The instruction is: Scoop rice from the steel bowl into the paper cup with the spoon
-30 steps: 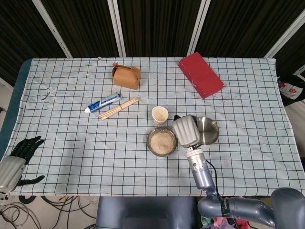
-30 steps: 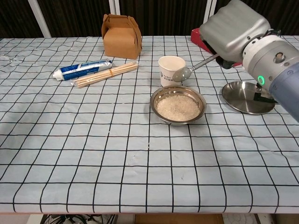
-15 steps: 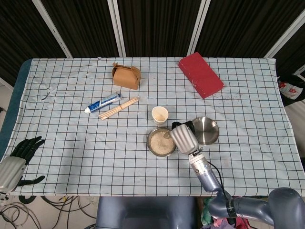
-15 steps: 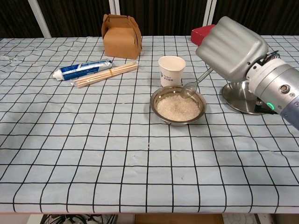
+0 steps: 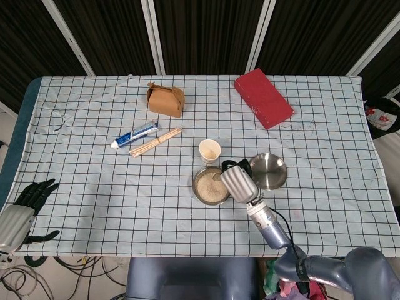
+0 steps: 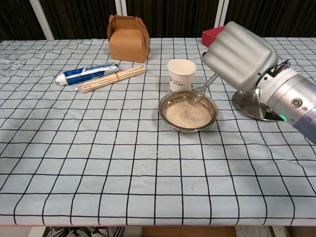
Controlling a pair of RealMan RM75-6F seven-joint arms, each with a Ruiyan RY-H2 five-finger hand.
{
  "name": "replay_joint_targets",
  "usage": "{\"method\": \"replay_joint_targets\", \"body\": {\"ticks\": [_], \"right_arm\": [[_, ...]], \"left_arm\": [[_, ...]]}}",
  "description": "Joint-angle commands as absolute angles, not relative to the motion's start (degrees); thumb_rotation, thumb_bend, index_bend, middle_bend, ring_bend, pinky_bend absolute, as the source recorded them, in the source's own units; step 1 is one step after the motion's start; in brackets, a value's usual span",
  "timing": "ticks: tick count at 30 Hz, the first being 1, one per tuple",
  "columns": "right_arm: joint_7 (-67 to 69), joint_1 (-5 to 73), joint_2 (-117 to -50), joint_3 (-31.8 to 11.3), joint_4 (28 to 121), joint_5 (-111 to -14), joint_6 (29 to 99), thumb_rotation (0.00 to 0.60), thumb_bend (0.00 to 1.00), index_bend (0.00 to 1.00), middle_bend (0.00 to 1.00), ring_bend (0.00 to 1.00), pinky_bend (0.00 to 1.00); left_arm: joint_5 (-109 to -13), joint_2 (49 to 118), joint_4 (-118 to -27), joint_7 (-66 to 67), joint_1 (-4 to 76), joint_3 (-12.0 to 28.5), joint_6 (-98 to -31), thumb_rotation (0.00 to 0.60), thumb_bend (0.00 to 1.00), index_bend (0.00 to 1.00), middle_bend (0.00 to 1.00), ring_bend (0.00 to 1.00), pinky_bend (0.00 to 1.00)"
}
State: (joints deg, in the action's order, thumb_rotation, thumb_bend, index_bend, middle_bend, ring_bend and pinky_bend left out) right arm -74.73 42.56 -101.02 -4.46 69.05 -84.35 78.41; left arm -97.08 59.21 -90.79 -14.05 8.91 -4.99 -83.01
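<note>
The steel bowl (image 5: pixel 211 186) (image 6: pixel 188 112) of white rice sits mid-table, with the white paper cup (image 5: pixel 210 150) (image 6: pixel 181 74) upright just behind it. My right hand (image 5: pixel 238 182) (image 6: pixel 239 56) hovers over the bowl's right edge and grips a spoon (image 6: pixel 197 95). The spoon slants down to the left, its head at the back rim of the bowl just above the rice. In the head view the hand hides most of the spoon. My left hand (image 5: pixel 22 209) hovers at the table's near left corner, fingers spread, holding nothing.
A steel lid (image 5: pixel 269 170) (image 6: pixel 255 104) lies right of the bowl, partly behind my right hand. A toothpaste tube (image 5: pixel 135 134) and a chopstick bundle (image 5: pixel 155 142) lie to the left, a brown paper box (image 5: pixel 165 100) at the back, a red box (image 5: pixel 263 97) at the back right.
My right hand has come down and slightly left from beside the cup. The spoon head dropped from cup height to the bowl's back rim, over the rice.
</note>
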Motion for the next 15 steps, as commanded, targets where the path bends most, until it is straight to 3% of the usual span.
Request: {"method": "replay_joint_targets", "body": {"ticks": [1,15], "right_arm": [[-74.7,42.5,-101.4,-4.7,68.2,-84.7,78.0,0.6,0.43,0.65,1.0,1.0,1.0],[-73.3,41.4,-103.3,-3.6,65.9,-85.7,75.7,0.6,0.43,0.65,1.0,1.0,1.0]], "left_arm": [[-97.0,59.2,-90.8,-14.1,8.9,-5.0,-83.0,0.6,0.02,0.0,0.0,0.0,0.0],[-96.9,58.8,-91.4,-15.2,9.1,-5.3,-82.3,0.6,0.02,0.0,0.0,0.0,0.0]]}}
